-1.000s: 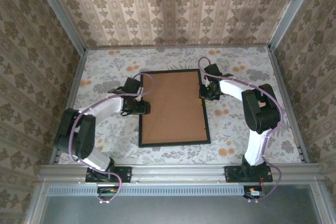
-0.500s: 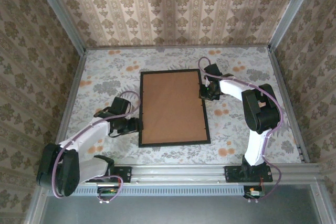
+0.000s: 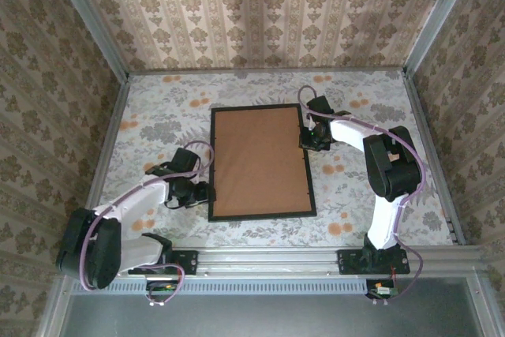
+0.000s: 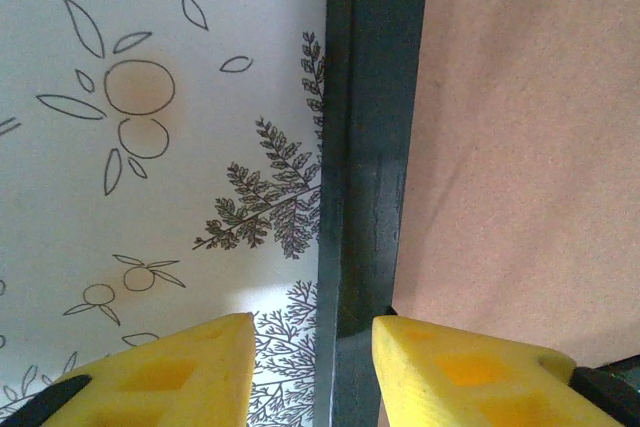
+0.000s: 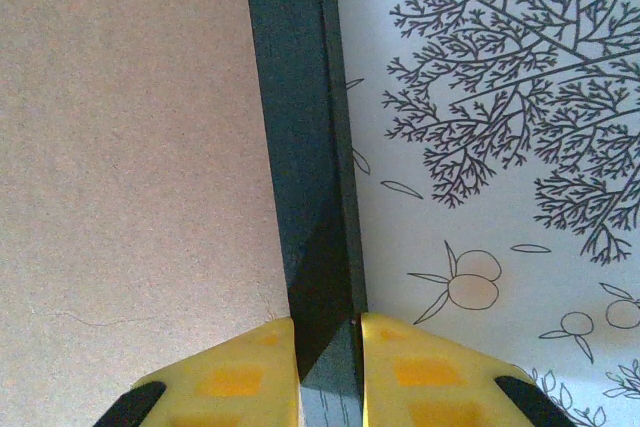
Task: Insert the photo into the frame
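The black frame [image 3: 211, 155] lies flat on the flowered table with a brown backing board [image 3: 259, 162] inside it. The photo is hidden. My left gripper [image 3: 203, 192] is at the lower part of the frame's left rail [image 4: 372, 127]. It is open [image 4: 312, 367], its yellow fingers straddling the rail: one over the tablecloth, the other over the board [image 4: 530, 147], with a gap on the cloth side. My right gripper [image 3: 306, 138] is at the upper part of the right rail [image 5: 295, 117], shut [image 5: 330, 372] on it, with a finger tight on each side.
Patterned walls enclose the table on three sides, with metal rails [image 3: 110, 147] along the left and right edges. Open flowered cloth [image 3: 158, 108] lies to the left, right and behind the frame. The arm bases stand on the near rail.
My left arm has slid toward the near end of the frame's left rail and its jaws have narrowed. The right gripper and the frame have not moved.
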